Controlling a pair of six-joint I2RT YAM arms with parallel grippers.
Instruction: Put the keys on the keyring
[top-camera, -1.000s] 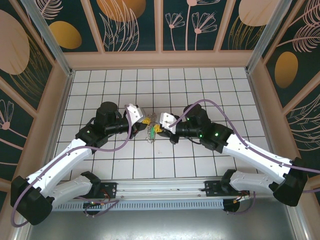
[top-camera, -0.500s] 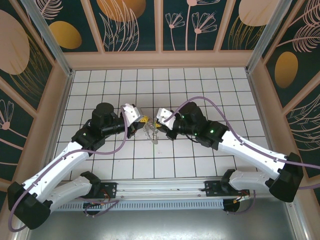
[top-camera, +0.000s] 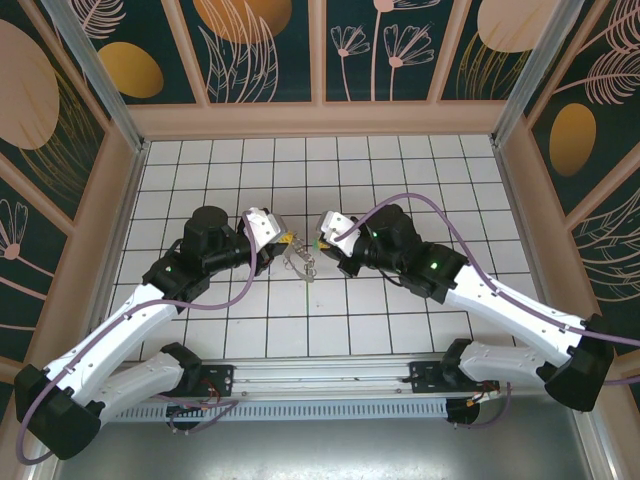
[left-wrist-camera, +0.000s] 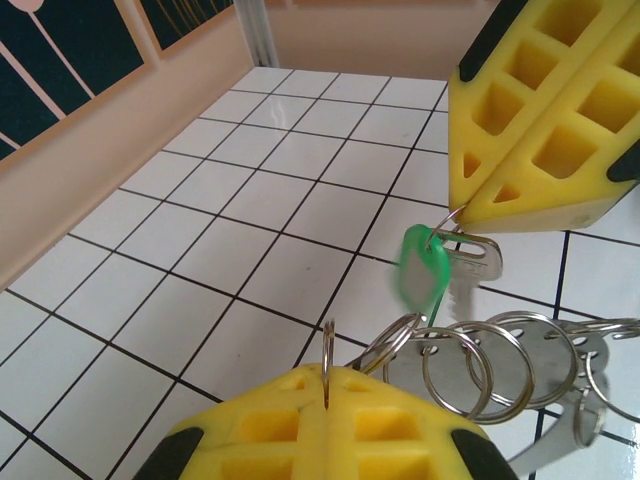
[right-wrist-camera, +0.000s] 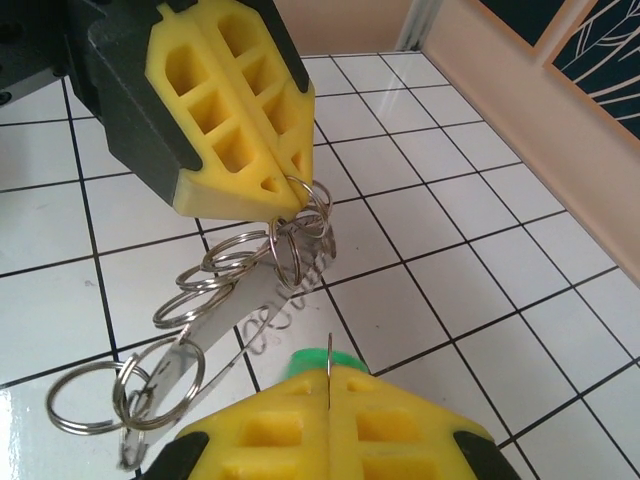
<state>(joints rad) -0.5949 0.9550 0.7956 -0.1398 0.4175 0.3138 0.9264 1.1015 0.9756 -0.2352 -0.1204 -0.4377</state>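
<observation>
The keys (left-wrist-camera: 470, 256), a silvery key with a blurred bright green tag (left-wrist-camera: 423, 270), hang from a thin wire ring pinched in my shut right gripper (right-wrist-camera: 329, 372), whose yellow pads (left-wrist-camera: 540, 130) come in from the upper right. The green tag (right-wrist-camera: 322, 357) peeks out behind those pads. My left gripper (left-wrist-camera: 328, 378) is shut on one silvery ring of the keyring (left-wrist-camera: 470, 365), a chain of several split rings with a flat metal strip (right-wrist-camera: 225, 320) hanging under its pads (right-wrist-camera: 235, 130). Above the tiles the left gripper (top-camera: 284, 243) and right gripper (top-camera: 321, 241) face each other, the bundle (top-camera: 300, 262) between them.
The white tiled floor (top-camera: 400, 180) lies open beyond both grippers. Tan walls (top-camera: 320, 120) ring it, with metal posts at the far corners. A purple cable (top-camera: 430, 215) arches over the right arm. The arm bases stand along the near rail (top-camera: 320, 375).
Both grippers have shifted slightly toward the far side and stayed shut. The hanging rings have swung a little, and the right arm's elbow has settled slightly to the right.
</observation>
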